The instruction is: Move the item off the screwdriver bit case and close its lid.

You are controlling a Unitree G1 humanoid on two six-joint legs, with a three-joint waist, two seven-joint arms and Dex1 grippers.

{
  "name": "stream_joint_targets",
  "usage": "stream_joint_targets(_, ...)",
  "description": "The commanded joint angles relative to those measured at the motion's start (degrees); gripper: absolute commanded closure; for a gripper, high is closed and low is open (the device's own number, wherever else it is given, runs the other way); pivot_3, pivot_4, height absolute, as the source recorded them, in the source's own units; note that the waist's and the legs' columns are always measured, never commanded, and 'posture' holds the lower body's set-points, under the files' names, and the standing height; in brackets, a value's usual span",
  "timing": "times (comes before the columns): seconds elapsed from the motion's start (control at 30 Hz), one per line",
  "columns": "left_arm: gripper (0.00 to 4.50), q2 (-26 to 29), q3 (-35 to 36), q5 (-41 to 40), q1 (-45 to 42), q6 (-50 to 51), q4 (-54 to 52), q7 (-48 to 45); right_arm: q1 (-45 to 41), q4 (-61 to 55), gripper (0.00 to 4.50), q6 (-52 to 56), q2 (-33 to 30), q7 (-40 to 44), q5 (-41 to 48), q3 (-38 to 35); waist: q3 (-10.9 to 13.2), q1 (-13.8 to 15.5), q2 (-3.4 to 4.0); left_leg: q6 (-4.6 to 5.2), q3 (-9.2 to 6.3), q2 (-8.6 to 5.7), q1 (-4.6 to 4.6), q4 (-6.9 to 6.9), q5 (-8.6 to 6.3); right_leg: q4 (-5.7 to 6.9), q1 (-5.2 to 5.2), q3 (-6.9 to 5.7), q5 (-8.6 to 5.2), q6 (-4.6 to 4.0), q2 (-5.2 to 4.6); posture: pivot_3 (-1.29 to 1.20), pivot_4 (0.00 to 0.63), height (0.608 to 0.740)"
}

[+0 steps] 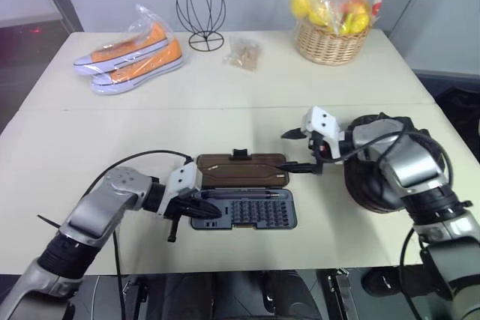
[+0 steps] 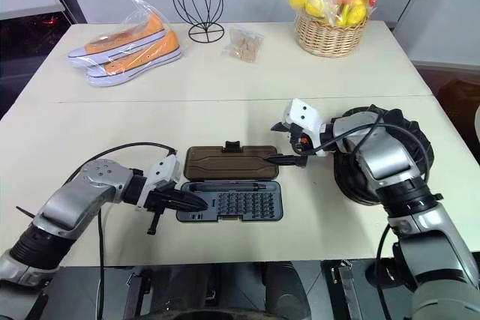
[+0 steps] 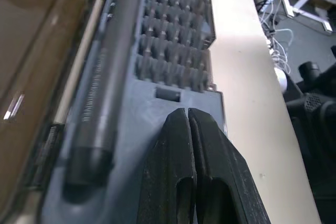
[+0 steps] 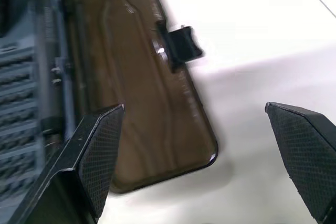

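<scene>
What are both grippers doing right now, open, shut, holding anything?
Left gripper: shut, empty, fingers pressed together over the flat dark grey plastic bit case.
Right gripper: open, empty, over the translucent smoky brown plastic lid.

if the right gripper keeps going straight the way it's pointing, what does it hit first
Most likely the lid of the screwdriver bit case: the open right gripper points down at its near corner, though how far above it sits is unclear.
</scene>
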Motion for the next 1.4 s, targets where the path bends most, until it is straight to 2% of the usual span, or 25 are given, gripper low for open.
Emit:
stream_joint_targets(0.03,4.44,0.5,-1.2,1.9,0.7,-1.5,0.8,1.0,-2.8,3.5,0.0,-2.4,2.1,-0.1,-2.9,1.1,0.0,0.0,0.0,0.0,0.0,0.0,0.0,0.0,0.0,0.0,0.0,0.0,0.0,0.0,-0.01,0.0,0.15,0.74)
stream_joint_targets(0.23,4.44,-0.6,-1.3,2.7,0.7,-2.9,3.7,2.6,-6.1,12.5,0.0,-6.7,6.3,-1.2,-8.9,4.1,0.0,0.1,0.04,-0.01,0.02,-0.02,0.02,0.0,0.0,0.0,0.01,0.0,0.01,-0.01,-0.03,0.0,0.15,0.74)
stream_joint_targets(0.33,4.5,-0.7,-1.0,2.2,1.0,-2.7,3.2,2.9,-6.4,14.7,0.87,-9.0,7.1,-0.5,-10.8,4.8,0.0,0.2,0.05,-0.01,0.01,-0.03,0.03,0.0,0.01,0.01,0.03,0.0,0.02,-0.02,-0.03,0.0,0.15,0.74)
stream_joint_targets(0.43,4.5,-0.6,-0.8,1.8,1.6,-2.3,2.3,3.3,-5.8,15.4,2.29,-11.8,7.0,1.1,-12.7,6.1,-0.1,0.2,0.09,-0.01,0.01,-0.03,0.03,0.0,0.01,0.01,0.04,0.0,0.02,-0.02,-0.04,0.0,0.15,0.74)
stream_joint_targets(0.6,4.5,-0.5,-1.0,1.9,2.8,-2.7,1.9,3.9,-5.8,17.6,2.29,-14.9,7.9,1.3,-14.8,6.4,-0.2,0.1,0.2,-0.01,0.01,-0.03,0.13,0.0,0.0,0.01,0.15,0.0,0.02,-0.02,-0.03,0.0,0.15,0.74)
stream_joint_targets(0.7,4.5,-0.5,-1.1,1.9,3.3,-2.8,1.5,4.1,-5.7,18.6,3.1,-17.1,8.3,1.3,-15.5,6.3,-0.2,0.0,0.22,-0.01,0.0,-0.03,0.24,0.0,0.0,0.0,0.27,-0.01,0.02,-0.03,-0.02,0.0,0.15,0.74)
stream_joint_targets(0.8,4.5,-0.3,-1.2,1.9,3.7,-2.9,1.5,4.2,-5.5,18.7,4.41,-18.9,8.3,1.7,-16.4,6.5,-0.2,0.0,0.23,0.0,0.0,-0.03,0.44,-0.03,0.0,-0.03,0.47,0.0,0.02,-0.03,-0.02,0.0,0.15,0.74)
stream_joint_targets(0.9,4.5,-0.2,-1.2,1.8,3.8,-2.9,1.7,4.3,-4.9,18.7,4.46,-20.0,8.2,1.9,-17.3,6.3,-0.2,-0.1,0.19,0.03,-0.02,0.0,1.12,-0.22,-0.03,-0.19,1.13,-0.03,-0.04,-0.12,0.03,0.0,0.15,0.74)
stream_joint_targets(1.03,4.5,-0.1,-1.3,1.9,3.7,-3.0,2.0,4.3,-4.2,18.0,4.46,-21.5,8.0,1.5,-18.2,5.9,-0.2,-0.1,0.21,0.03,-0.03,0.01,1.08,-0.22,-0.02,-0.13,1.06,-0.02,-0.04,-0.11,0.03,0.0,0.15,0.74)
stream_joint_targets(1.2,4.5,-0.5,-1.5,1.9,3.5,-3.1,2.6,4.3,-3.0,12.9,4.46,-23.6,7.5,-3.6,-20.3,4.3,-0.2,-0.1,0.21,0.03,-0.03,0.02,1.08,-0.22,-0.02,-0.13,1.05,-0.02,-0.04,-0.11,0.02,0.0,0.15,0.74)
stream_joint_targets(1.4,4.5,-0.9,-1.8,1.9,4.0,-2.7,2.6,4.6,3.9,-8.6,4.46,-18.2,4.4,-10.8,-25.3,0.9,-0.2,-0.1,0.22,0.03,-0.05,0.02,1.04,-0.21,-0.02,-0.1,0.99,-0.02,-0.04,-0.12,0.02,0.0,0.15,0.74)
